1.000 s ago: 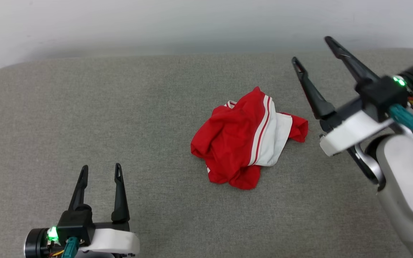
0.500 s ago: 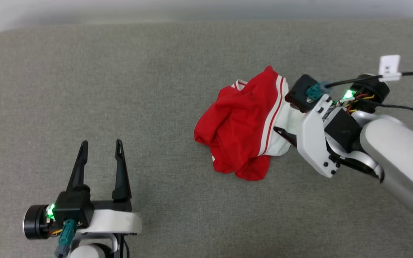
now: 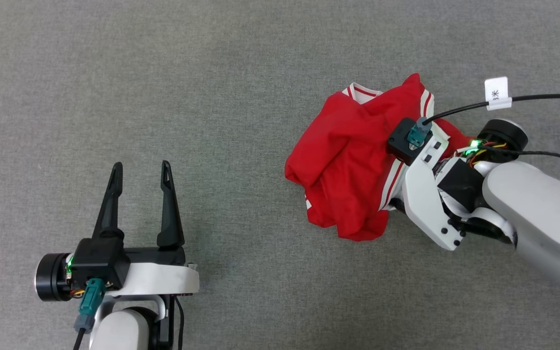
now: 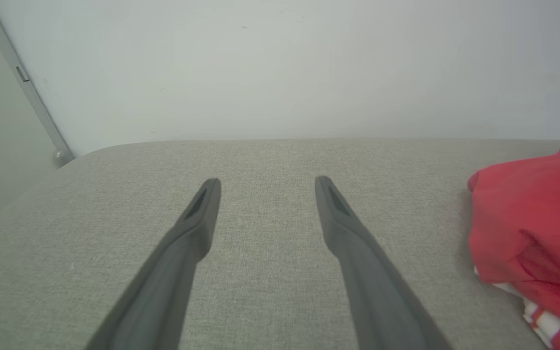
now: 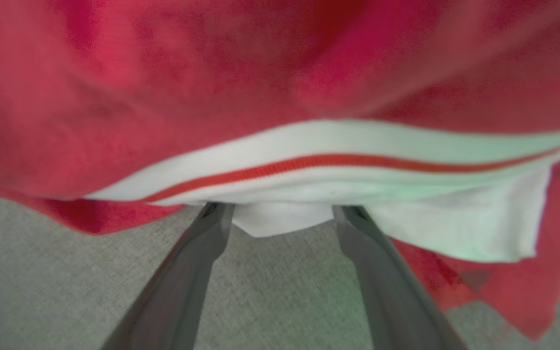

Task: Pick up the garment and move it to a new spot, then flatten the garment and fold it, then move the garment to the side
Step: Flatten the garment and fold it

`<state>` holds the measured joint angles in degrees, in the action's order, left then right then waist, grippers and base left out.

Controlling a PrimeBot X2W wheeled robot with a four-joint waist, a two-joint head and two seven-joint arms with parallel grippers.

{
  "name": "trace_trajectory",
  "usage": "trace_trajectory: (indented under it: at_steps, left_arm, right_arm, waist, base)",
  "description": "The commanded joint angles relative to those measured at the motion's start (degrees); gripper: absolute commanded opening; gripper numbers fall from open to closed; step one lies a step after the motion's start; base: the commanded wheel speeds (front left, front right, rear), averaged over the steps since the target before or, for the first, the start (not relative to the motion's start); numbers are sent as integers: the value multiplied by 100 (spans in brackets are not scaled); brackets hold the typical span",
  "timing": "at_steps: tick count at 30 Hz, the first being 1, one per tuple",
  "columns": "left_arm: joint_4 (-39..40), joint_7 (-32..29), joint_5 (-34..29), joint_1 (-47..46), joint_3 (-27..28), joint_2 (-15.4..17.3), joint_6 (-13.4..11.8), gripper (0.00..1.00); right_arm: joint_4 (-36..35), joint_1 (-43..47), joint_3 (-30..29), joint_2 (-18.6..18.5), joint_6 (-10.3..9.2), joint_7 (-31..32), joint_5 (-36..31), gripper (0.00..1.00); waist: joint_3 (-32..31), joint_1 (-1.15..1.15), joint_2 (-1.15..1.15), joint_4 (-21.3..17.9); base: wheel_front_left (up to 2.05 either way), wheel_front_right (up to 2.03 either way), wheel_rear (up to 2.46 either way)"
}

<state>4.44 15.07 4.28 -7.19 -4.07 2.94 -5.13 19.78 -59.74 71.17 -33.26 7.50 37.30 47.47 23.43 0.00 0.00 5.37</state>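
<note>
Garment (image 3: 348, 165) is lying crumpled right of bench (image 3: 163, 73) centre. The heap is running slightly longer near-far, with collar trim facing far and the striped sleeve seam on its right side. Right gripper (image 5: 280, 209) is sitting at that right edge, jaws spread, tips at the white sleeve hem, gripping nothing. Left gripper (image 3: 141, 165) is idling released, well apart to the left.
</note>
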Motion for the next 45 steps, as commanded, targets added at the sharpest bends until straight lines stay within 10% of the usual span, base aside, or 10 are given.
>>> trace_trajectory:
  at_steps: [1,2,3,12,25,37,38,39,45]
  left_arm:
    - [-15,15,13,-40,11,-8,-38,100]
    - [-26,15,11,-23,26,-9,-43,100]
    - [-41,15,4,0,40,-9,-42,100]
    - [-88,15,-55,290,197,-7,-8,100]
    - [-2,15,-27,691,379,-7,-20,100]
    - [-12,15,-42,643,333,-7,-32,100]
    - [-14,15,-53,654,354,-6,-26,100]
    - [-24,15,-57,672,377,-7,-17,100]
    - [-41,15,-158,684,480,17,128,100]
  right_arm:
    - [237,558,355,72,-2,66,-25,100]
    - [208,547,352,89,-1,-30,-55,18]
    - [172,502,340,101,-1,-121,-83,0]
    - [-444,-59,199,-340,-2,-1336,-178,0]
    - [-908,1256,-995,-2069,-2,-1922,192,0]
    - [276,3074,-1367,-1485,-1,-2208,463,0]
    - [329,3110,-1444,-1395,-1,-2313,449,18]
    - [370,3097,-1546,-1345,-1,-2450,392,89]
    - [356,3107,-2220,-1318,-2,-3196,-99,100]
  waist:
    - [-24,0,0,-14]
    - [-52,0,0,-38]
    - [-93,0,0,-67]
    - [-752,0,0,-342]
    - [-1178,0,0,-686]
    - [-1121,0,0,-710]
    - [-1130,0,0,-715]
    - [-1150,0,0,-724]
    - [-1348,0,0,-785]
  base:
    - [0,0,0]
    - [0,0,0]
    - [0,0,0]
    - [0,0,0]
    - [0,0,0]
    - [0,0,0]
    - [0,0,0]
    - [0,0,0]
    - [0,0,0]
